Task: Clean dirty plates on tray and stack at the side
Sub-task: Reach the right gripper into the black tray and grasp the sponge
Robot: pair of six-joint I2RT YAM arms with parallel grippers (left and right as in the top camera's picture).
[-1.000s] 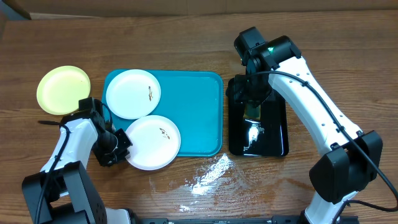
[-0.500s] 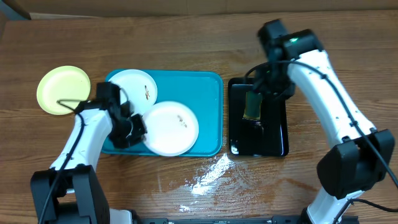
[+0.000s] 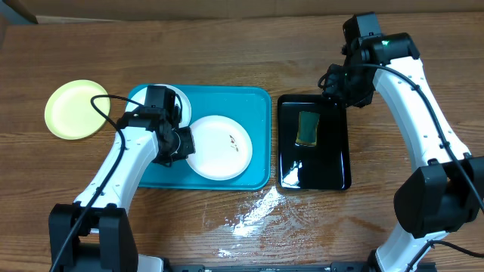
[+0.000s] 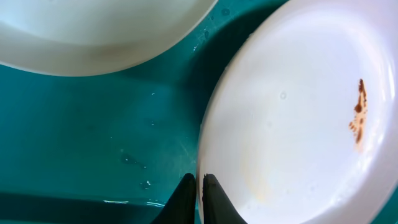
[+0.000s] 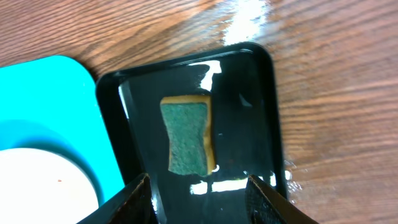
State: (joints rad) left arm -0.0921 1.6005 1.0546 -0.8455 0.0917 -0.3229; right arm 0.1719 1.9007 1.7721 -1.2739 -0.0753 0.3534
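Observation:
My left gripper [image 3: 180, 143] is shut on the left rim of a white plate [image 3: 221, 147] with a small brown smudge, held over the teal tray [image 3: 253, 106]. In the left wrist view the jaws [image 4: 199, 185] pinch that plate's [image 4: 292, 118] edge. A second white plate [image 3: 172, 100] lies at the tray's back left, partly under my left arm. The pale yellow-green plate [image 3: 74, 109] lies on the table left of the tray. My right gripper [image 3: 344, 85] is open and empty over the back edge of the black tray, as the right wrist view [image 5: 199, 182] shows.
A glossy black tray [image 3: 333, 162] stands right of the teal tray with a green-and-yellow sponge [image 3: 308, 127] on it, also seen in the right wrist view [image 5: 186, 137]. A wet patch [image 3: 253, 213] lies on the wooden table in front of the trays.
My left gripper has carried the smudged white plate right and back, from the tray's front-left edge onto the tray. My right gripper has moved back and right, away from the sponge.

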